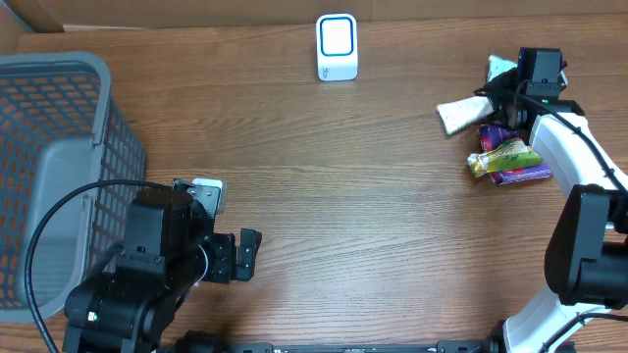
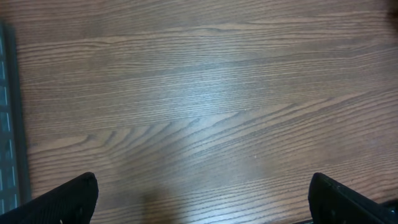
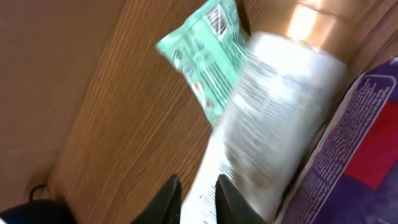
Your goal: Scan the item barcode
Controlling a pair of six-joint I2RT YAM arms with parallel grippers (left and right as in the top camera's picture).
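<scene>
Brown wooden table (image 1: 343, 196) ran under everything; close to the robot, the left gripper (image 1: 231, 224) hung high over bare wood with its jaws spread as wide as they go, and it had nothing in it; just beside it on the left stood a grey basket (image 1: 59, 147) with mesh walls. Farther out on the right side, the right gripper (image 3: 198, 200) reached down into a small heap of packets; its two black fingers (image 3: 168, 199) stood close together with only a thin gap; the edge of a white packet (image 3: 280, 124) showed in that gap, but I could not tell if the fingers were pinching it or only sat around it. From above, the white packet stuck out toward the middle of the table; a green packet (image 3: 208, 62) lay touching it on the far side; a purple packet (image 3: 364, 143) touched its other side; a yellow-green packet (image 1: 502, 157) lay on the purple one. Farthest back, well apart from the heap, stood a white scanner (image 1: 337, 47) with a blue ring on its face.
</scene>
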